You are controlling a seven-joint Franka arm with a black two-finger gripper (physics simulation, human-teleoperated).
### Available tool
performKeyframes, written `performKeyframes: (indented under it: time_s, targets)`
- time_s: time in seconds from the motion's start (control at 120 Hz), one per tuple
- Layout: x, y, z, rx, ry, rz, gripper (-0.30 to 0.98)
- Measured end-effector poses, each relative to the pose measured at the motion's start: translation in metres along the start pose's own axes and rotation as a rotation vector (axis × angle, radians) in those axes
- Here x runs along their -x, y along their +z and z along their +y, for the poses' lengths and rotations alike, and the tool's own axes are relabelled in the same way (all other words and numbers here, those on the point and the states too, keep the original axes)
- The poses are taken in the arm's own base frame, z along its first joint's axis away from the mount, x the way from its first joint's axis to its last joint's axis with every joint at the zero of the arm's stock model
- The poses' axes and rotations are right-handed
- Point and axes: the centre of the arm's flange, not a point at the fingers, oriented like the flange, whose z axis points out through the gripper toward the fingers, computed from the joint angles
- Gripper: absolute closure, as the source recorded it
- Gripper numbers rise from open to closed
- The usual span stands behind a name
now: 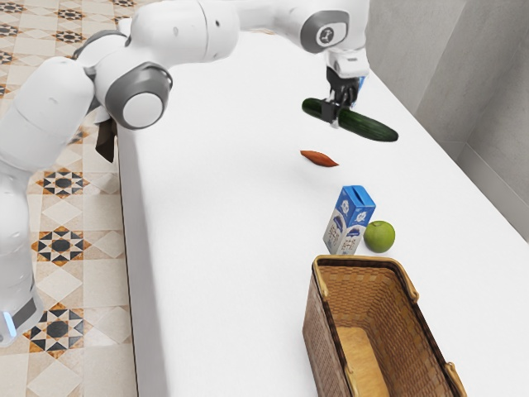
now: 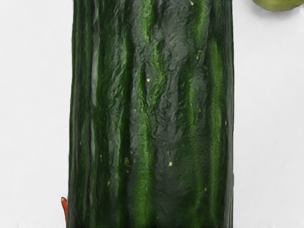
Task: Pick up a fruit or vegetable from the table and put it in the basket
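While the white arm (image 1: pixel 182 33) reaches across from the exterior view's left, its black gripper (image 1: pixel 340 110) points down at the far part of the scene, with its jaws closed around a long dark green cucumber (image 1: pixel 368 126). The cucumber is off the white surface (image 1: pixel 215 215), gripped between its middle and its left end, so that the longer part sticks out to the exterior view's right and slants toward the near side. In the wrist view its ridged, pale-flecked skin lies close under the hand, with the tip of a red-orange vegetable (image 1: pixel 319 158) past one long side and part of a green apple (image 1: pixel 379 236) past the other.

The red-orange vegetable lies on the surface, nearer than the cucumber. Nearer again, a blue and white carton (image 1: pixel 349 220) stands upright, and the apple sits just beside it, to its right. A woven brown basket (image 1: pixel 312 331) with a pale rim stands at the near right, open at the top, well apart from the cucumber. Something blue (image 1: pixel 360 82) is partly hidden behind the gripper. Patterned floor tiles (image 1: pixel 62 246) are on the left, and a grey wall (image 1: pixel 488 91) is on the far right.
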Motion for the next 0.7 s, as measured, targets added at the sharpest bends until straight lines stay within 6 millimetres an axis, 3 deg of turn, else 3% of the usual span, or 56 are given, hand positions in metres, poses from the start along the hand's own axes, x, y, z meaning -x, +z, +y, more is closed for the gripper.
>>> performKeyframes:
  time_s: [0.1,0.183,0.292,0.4,0.525,0.617,0.7]
  targets:
    - [0.001,-0.055,0.012,-0.035,0.003,0.024,0.47]
    - [-0.014,-0.09,0.033,-0.046,0.042,0.036,0.46]
    - [-0.047,-0.103,0.066,-0.025,0.146,0.022,0.48]
    - [-0.068,-0.114,0.091,-0.006,0.235,0.004,0.49]
    - [-0.13,-0.137,0.169,0.021,0.416,0.014,0.5]
    - [-0.169,-0.134,0.228,0.06,0.534,0.006,0.51]
    - [-0.188,-0.132,0.274,0.083,0.613,0.0,0.51]
